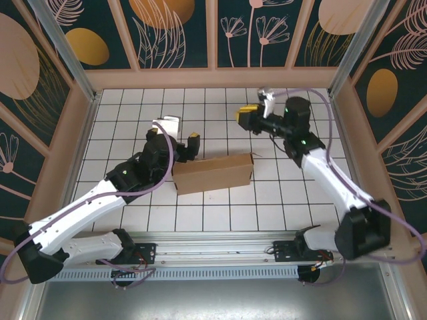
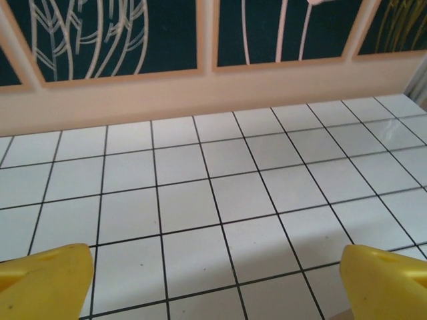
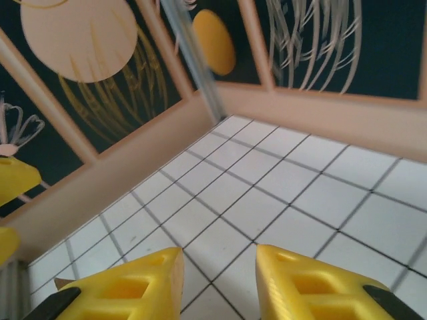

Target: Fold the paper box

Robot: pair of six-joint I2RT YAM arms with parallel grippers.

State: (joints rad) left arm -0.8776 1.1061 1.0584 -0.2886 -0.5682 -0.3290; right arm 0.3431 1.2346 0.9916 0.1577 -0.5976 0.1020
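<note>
**Box standing folded, both claws off it**

The paper box point(image 1: 213, 172) sits as a low brown rectangular box about the middle of the table point(image 1: 220, 107), slightly nearer the near edge. Its long side runs left to right, with the right end angled a little toward the far edge. From the top view its walls look upright and its top closed, though I cannot tell whether every flap is fully tucked.

The left claw point(image 1: 179, 137) hangs just beyond the box's left end, on its far side, with its jaws spread wide and nothing between them. Its wrist view shows only bare white tiles between the yellow fingertips point(image 2: 47, 280). The right claw point(image 1: 248, 115) is up near the far right part of the table, well apart from the box. Its jaws stand a narrow gap apart and hold nothing, with its yellow fingers point(image 3: 127, 287) over bare tiles.

The folding looks essentially finished, so the step in hand is probably to grip the box by its two ends. The left claw should take hold of the left end without knocking it, since a nudge could skew the box or pop a flap. If a flap lifts, one claw could brace one end while the other presses the flap down gently.
</note>
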